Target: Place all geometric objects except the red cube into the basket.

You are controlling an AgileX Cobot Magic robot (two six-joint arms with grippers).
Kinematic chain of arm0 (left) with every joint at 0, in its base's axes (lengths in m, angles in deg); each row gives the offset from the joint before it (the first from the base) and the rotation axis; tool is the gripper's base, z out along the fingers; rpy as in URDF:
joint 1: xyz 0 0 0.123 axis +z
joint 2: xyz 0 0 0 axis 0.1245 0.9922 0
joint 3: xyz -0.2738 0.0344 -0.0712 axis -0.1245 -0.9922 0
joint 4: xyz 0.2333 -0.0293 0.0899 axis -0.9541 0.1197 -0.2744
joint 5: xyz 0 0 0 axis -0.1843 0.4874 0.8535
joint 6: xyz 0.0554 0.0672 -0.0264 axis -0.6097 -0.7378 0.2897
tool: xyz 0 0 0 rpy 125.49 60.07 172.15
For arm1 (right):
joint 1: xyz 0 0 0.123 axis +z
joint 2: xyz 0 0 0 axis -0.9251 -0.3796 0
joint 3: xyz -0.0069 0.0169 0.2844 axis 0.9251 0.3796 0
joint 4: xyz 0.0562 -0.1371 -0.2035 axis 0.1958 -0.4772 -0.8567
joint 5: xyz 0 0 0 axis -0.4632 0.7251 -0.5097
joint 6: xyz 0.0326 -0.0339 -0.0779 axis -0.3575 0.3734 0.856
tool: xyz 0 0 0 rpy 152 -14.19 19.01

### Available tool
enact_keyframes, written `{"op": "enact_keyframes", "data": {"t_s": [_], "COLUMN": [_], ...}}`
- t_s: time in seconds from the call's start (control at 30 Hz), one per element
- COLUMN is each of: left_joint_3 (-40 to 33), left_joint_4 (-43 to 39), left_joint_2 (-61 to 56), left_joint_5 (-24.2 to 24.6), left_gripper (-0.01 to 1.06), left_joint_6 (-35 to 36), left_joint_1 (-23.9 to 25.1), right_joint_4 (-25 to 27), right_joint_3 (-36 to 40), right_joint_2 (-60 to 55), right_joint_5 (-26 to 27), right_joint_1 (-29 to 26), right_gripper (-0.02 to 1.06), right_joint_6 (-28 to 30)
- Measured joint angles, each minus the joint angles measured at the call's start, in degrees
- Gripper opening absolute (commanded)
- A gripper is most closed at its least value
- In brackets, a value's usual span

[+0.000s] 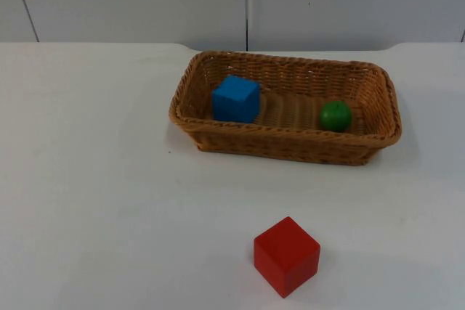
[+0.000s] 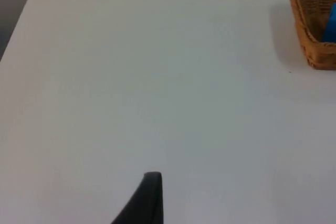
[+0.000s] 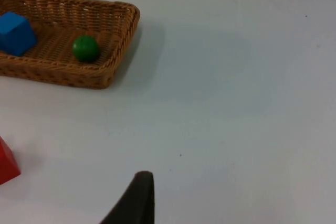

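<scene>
A woven basket sits on a white tabletop, its long axis running side to side, parallel to the grey wall behind it. Inside the basket, a blue cube rests at one end and a green ball near the other end. A red cube stands on the tabletop in front of the basket, well apart from it, one corner pointing forward.

The sorting looks finished: everything but the red cube is in the basket. The next move likely calls only for both arms to wait, leaving the red cube untouched.

Of each claw only one dark fingertip shows, above bare tabletop; whether either claw is spread or pressed together cannot be told.
</scene>
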Motion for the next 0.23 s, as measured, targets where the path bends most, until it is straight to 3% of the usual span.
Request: {"op": "enact_keyframes", "data": {"t_s": [0.23], "left_joint_3": [0.0], "left_joint_4": [0.0], "left_joint_2": [0.0], "left_joint_5": [0.0], "left_gripper": [1.05], "left_joint_6": [0.0], "left_joint_1": [3.9], "right_joint_4": [0.0], "right_joint_3": [0.0], "right_joint_2": [0.0], "right_joint_5": [0.0], "right_joint_1": [0.0], "right_gripper": [1.05], "right_joint_6": [0.0]}}
